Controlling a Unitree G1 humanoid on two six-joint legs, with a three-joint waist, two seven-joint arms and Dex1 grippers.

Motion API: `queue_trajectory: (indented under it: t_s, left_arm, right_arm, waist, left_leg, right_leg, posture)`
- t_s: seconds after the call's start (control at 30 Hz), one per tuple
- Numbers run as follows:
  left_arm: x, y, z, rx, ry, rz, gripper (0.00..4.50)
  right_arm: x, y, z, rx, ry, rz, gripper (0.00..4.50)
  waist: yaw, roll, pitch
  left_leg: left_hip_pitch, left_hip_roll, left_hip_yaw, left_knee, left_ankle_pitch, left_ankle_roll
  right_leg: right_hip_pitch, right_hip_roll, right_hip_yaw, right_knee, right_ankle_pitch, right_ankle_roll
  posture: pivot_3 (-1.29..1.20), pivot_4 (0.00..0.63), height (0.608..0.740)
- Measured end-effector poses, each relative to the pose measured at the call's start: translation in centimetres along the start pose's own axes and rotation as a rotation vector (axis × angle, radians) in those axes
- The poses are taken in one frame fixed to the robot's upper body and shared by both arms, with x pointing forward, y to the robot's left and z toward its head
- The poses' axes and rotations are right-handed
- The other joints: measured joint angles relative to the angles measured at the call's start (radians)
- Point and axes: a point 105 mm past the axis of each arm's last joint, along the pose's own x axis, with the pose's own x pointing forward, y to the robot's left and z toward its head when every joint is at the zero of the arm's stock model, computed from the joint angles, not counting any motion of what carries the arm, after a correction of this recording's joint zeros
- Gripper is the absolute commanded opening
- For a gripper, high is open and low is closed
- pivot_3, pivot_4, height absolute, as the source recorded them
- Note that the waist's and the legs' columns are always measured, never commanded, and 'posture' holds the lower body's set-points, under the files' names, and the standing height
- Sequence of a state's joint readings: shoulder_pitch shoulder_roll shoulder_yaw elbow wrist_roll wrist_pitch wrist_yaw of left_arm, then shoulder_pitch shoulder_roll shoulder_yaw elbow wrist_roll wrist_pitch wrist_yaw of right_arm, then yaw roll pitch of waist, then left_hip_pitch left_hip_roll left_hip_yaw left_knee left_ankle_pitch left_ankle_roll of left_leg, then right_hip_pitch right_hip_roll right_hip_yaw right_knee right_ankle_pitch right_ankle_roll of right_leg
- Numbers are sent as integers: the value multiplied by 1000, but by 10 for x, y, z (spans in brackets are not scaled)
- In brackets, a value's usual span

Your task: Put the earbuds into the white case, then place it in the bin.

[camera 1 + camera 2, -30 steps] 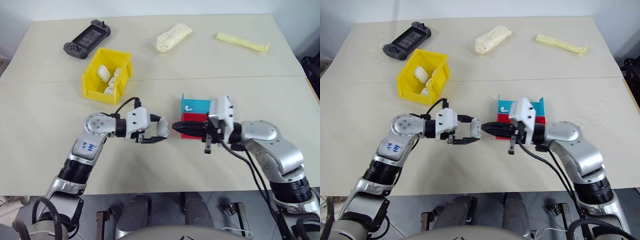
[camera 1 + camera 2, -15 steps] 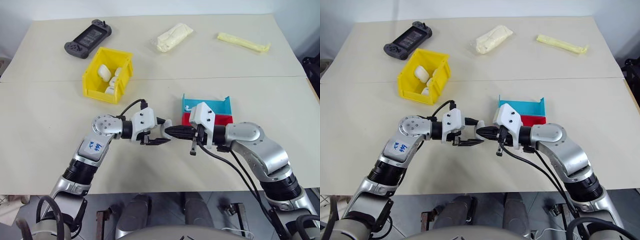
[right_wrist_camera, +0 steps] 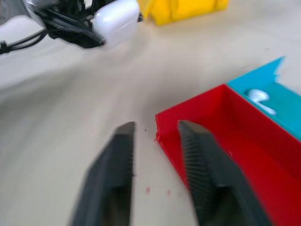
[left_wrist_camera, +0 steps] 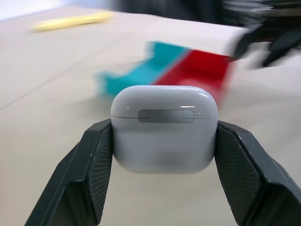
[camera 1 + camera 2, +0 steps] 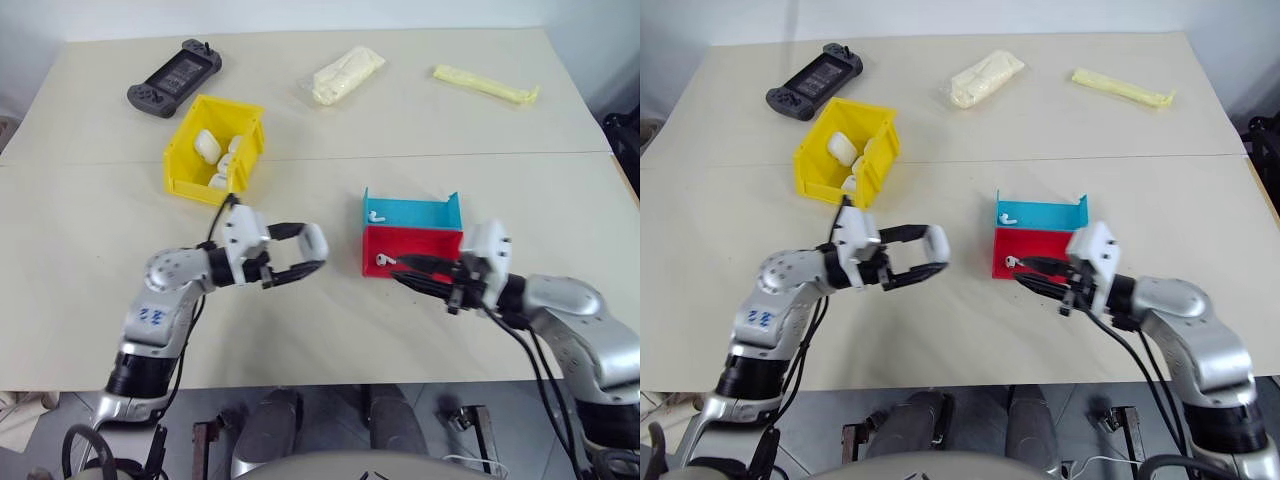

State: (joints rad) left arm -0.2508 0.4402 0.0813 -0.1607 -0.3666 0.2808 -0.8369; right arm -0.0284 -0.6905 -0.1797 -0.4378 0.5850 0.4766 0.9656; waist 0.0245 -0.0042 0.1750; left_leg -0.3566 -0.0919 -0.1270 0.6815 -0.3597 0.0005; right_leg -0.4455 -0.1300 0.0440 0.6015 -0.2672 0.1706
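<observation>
The left end effector (image 4: 162, 155) clamps the white case (image 4: 163, 128) (lid closed) between its black fingers, above the bare worktop (image 5: 90, 230), well short of the yellow bin (image 5: 215, 150). The right end effector (image 3: 157, 136), fingers slightly parted and empty, hovers beside the red-and-blue tray (image 5: 412, 235), where two earbuds (image 5: 376, 214) lie, one per compartment.

The left gripper (image 4: 163, 155) is holding the white case (image 4: 164, 127) between its two black fingers (image 4: 94, 165), which are pressing on both sides of it. The lid of the case is lying closed, with the hinge plate facing the camera. Behind the case, the red-and-blue tray (image 4: 188, 70) is standing on the beige table (image 4: 42, 103). Far behind, a yellow packet (image 4: 70, 20) is lying. The right gripper (image 4: 270, 40) is showing dark and blurred near the tray
</observation>
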Motion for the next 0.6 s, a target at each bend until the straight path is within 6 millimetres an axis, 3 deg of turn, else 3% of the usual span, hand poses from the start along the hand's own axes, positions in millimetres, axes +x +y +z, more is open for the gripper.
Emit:
queue_trajectory:
  t_s: [0.1, 0.2, 0.33, 0.47, 0.6]
  left_arm:
    - [-15, 19, 4, -1, -23, 174, 2810]
    - [-41, 50, 8, -31, -50, 430, 2810]
    - [-54, 68, 10, -47, -55, 570, 2810]
    - [-43, 107, 30, -78, -116, 675, 2810]
    - [-17, 132, 56, -56, -151, 651, 2810]
  right_arm:
    - [-9, -5, 12, -75, -37, -28, 3433]
    - [-20, -16, 28, -144, -115, -129, 4413]
    - [-18, -17, 39, -186, -220, -205, 4483]
    - [-8, -8, 37, -180, -252, -222, 4483]
    - [-2, -7, 31, -162, -240, -239, 4483]
  waist:
    - [2, 0, 0]
    - [1, 0, 0]
    - [2, 0, 0]
    - [14, -3, 0]
    - [10, -3, 0]
  left_leg:
    - [1, 0, 0, 0, 0, 0]
    - [1, 0, 0, -1, 0, 0]
    - [1, 0, 0, -1, 0, 0]
    - [1, -1, -1, 1, 1, -1]
    - [1, -2, 0, 0, 0, 0]
  right_leg:
    - [1, 0, 0, 0, 0, 0]
    - [1, 1, 0, 0, 0, 0]
    - [1, 0, 0, 0, 0, 0]
    - [1, 0, -1, 1, 0, -1]
    - [1, 0, -1, 3, 1, 0]
  posture:
    - [0, 150, 740]
    - [0, 150, 740]
    - [0, 150, 740]
    - [0, 150, 740]
    - [0, 150, 740]
